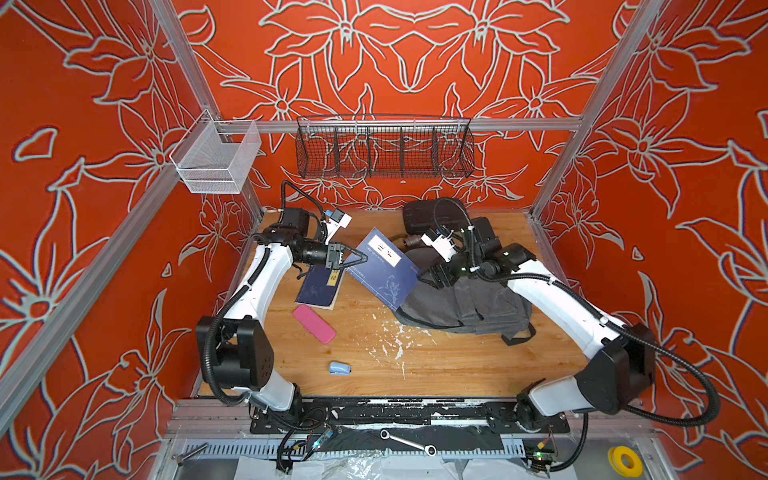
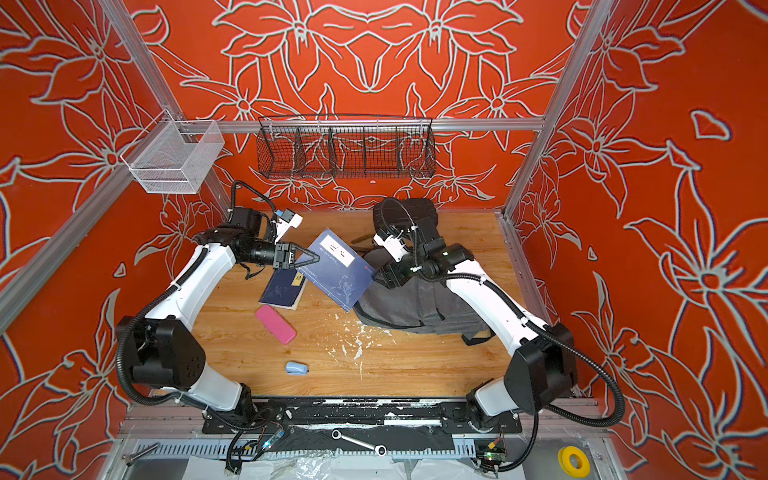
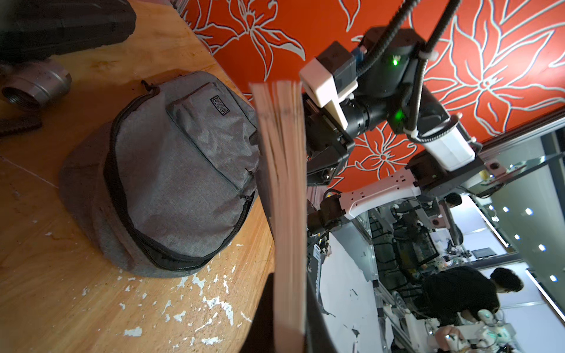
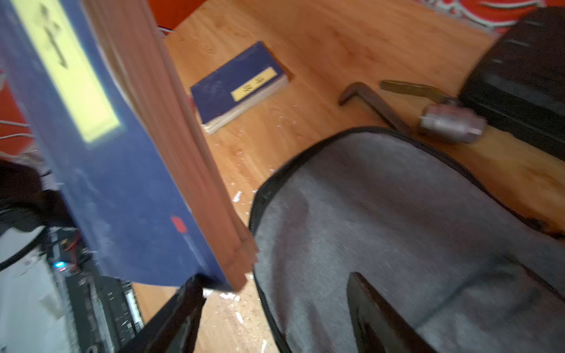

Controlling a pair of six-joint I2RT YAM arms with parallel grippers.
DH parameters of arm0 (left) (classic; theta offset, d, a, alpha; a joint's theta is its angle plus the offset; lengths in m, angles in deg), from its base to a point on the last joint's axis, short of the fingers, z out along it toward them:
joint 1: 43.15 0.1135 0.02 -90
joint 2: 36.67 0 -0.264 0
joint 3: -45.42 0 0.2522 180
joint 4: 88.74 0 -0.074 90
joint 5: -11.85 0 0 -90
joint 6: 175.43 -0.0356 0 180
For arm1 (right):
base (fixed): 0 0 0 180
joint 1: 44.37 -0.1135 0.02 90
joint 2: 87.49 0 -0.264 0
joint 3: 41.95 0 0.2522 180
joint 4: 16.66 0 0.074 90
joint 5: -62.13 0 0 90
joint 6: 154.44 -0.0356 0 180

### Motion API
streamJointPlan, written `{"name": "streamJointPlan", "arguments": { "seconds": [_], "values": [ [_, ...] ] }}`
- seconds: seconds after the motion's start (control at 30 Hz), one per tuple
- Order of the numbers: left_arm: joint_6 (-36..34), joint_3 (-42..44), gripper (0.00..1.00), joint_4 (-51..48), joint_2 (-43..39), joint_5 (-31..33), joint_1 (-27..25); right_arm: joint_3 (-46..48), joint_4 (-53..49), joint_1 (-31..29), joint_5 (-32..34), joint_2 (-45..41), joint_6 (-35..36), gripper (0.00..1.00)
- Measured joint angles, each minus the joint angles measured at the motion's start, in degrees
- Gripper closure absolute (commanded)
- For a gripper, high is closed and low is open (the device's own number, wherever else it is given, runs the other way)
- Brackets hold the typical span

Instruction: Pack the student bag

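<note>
**Left gripper [image 1: 360, 258] holds blue book [image 1: 384, 270] beside the student bag [image 1: 469, 301]**

The left gripper is clenched on one corner of the large blue book, which hangs tilted above the bench [image 1: 436, 365]. The right gripper [image 1: 434, 275] sits at the book's opposite edge with its jaws spread apart. The grey student bag lies flat on the right side of the bench, partly under the right arm and the book's far corner.

Table [image 1: 457, 365] holds student bag [image 1: 469, 303], small book [image 1: 318, 291], pink case [image 1: 314, 324].
</note>
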Motion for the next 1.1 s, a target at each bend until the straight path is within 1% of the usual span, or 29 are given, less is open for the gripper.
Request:
{"name": "streamJointPlan", "arguments": {
  "seconds": [0.1,0.2,0.43,0.63,0.7,0.8,0.87,1.0,1.1],
  "values": [
    [1.3,-3.1,1.00,-2.7,3.9,-0.8,0.0,4.7,2.7,0.8,5.2,-4.0,-1.9,0.21],
    [2.8,-4.5,1.00,-4.7,6.3,-1.6,0.0,6.3,4.5,1.4,6.2,-5.5,-3.3,0.21],
    [6.6,-5.6,1.00,-6.8,8.6,-3.4,-0.7,6.1,8.8,0.4,2.4,-4.8,-6.5,0.19],
    [6.1,-7.8,1.00,-11.6,12.5,-3.7,-1.6,3.1,10.3,-0.6,-1.5,-3.9,-8.6,0.18],
    [5.5,-9.4,1.00,-13.9,14.0,-3.3,-1.6,2.8,10.9,-0.6,-1.9,-4.0,-9.6,0.18],
    [5.4,-11.1,1.00,-15.6,14.9,-1.3,-1.4,1.1,9.0,-0.5,1.1,-3.5,-11.1,0.21],
    [7.0,-10.8,1.00,-14.7,14.4,0.6,-0.9,0.1,7.4,-0.4,3.6,-2.1,-12.3,0.23],
    [14.5,-5.7,1.00,-8.0,9.7,7.2,2.1,0.4,5.2,-1.4,8.2,4.0,-15.8,0.23],
    [20.2,-2.5,1.00,-3.3,5.1,12.2,6.2,1.3,4.5,-5.0,10.9,9.4,-17.8,0.21]
  ]
}}
